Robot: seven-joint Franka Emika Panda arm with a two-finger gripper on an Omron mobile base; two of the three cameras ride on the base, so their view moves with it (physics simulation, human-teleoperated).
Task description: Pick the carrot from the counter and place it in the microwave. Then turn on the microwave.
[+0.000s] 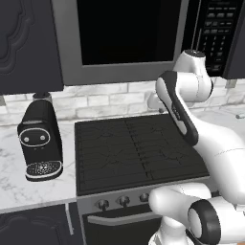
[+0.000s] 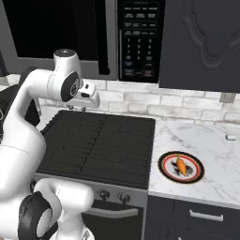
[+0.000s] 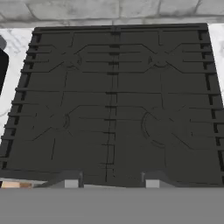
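Currently parked high above the stovetop (image 1: 139, 150), near its front edge, with the end effector (image 2: 88, 104) pointing down at the black grates. Open, judging by the 2 finger tips low in the hand view, and holding nothing. Well off to the robot's right, lying on the red-rimmed plate (image 2: 165, 164), which sits on the marble surface (image 2: 211, 150) just beside the stovetop's right edge: the carrot (image 2: 180, 165). Long axis running roughly front to back as seen from the right base camera; the back end carries the green. So, from the end effector, lying rightward, a little farther back, and lower. Only 1 arm here, so no choice of side. Probably calls for a swing right over the plate, staying open, and turning the fingers across the carrot's length before descending. Above and behind, the microwave (image 2: 56, 28), door shut, button panel (image 2: 139, 40) on its right side.
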